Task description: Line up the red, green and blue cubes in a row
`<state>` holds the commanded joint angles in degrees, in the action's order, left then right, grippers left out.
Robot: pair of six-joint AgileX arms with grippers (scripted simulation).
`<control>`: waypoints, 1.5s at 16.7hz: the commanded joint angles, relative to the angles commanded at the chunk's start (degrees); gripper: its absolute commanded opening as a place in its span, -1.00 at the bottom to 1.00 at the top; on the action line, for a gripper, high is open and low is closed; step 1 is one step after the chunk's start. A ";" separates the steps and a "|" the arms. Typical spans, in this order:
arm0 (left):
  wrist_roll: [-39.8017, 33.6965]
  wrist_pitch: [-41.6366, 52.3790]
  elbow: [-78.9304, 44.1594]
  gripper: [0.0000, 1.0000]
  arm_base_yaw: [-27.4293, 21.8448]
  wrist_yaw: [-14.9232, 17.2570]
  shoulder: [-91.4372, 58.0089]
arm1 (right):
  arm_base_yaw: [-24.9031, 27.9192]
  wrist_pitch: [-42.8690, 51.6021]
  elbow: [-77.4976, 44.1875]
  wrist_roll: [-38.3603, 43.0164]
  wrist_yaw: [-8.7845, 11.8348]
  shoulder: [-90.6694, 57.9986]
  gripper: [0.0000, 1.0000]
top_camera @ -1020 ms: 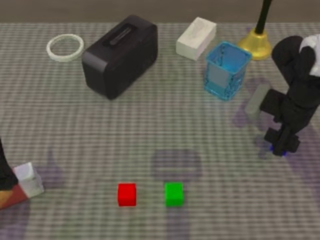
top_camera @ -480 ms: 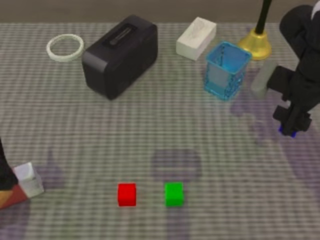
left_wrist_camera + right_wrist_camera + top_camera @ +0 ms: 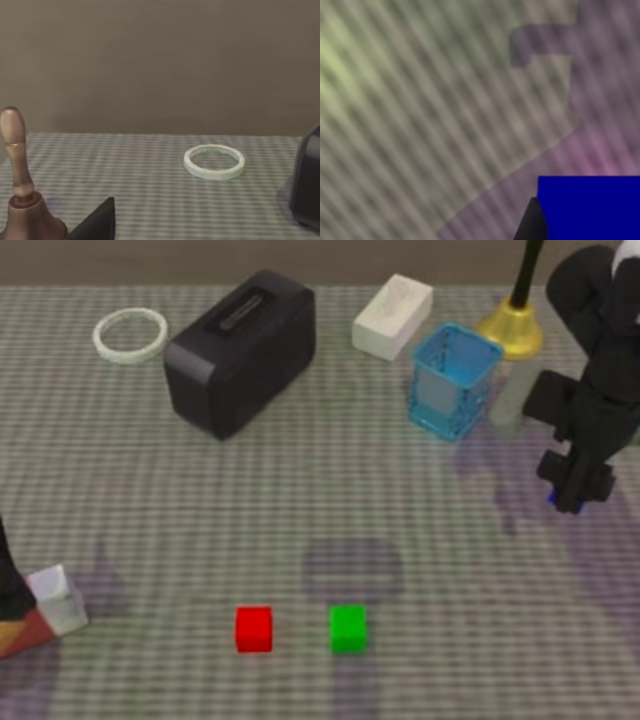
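The right gripper (image 3: pixel 572 496) held the blue cube (image 3: pixel 589 207) tight, up high, far right of the green cube (image 3: pixel 348 628). It should set it just right of green, in line with red cube (image 3: pixel 254 628).

Checked table (image 3: pixel 150 500), red cube (image 3: pixel 253 628) & green cube (image 3: pixel 348 628) (front), black case (image 3: pixel 240 350), ring (image 3: pixel 130 335)
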<state>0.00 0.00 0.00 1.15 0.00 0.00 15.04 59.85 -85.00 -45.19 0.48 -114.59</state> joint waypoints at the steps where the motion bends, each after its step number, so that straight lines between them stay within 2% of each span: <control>1: 0.00 0.00 0.00 1.00 0.00 0.00 0.00 | 1.82 0.02 0.51 -0.17 0.03 0.69 -1.00; 8: 0.00 0.00 0.00 1.00 0.00 0.00 0.00 | 21.36 0.84 6.89 -1.78 0.14 7.53 -1.00; 11: 0.00 0.00 0.00 1.00 0.00 0.00 0.00 | 26.53 1.00 8.70 -2.25 0.11 9.56 -1.00; 18: 0.00 0.00 0.00 1.00 0.00 0.00 0.00 | 26.89 0.01 9.31 -2.20 0.13 9.22 -1.00; 25: 0.00 0.00 0.00 1.00 0.00 0.00 0.00 | 27.11 -13.72 17.98 -2.14 0.08 4.39 -1.00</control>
<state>0.00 0.00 0.00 1.15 0.00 0.00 42.15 46.13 -67.02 -47.34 0.56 -110.19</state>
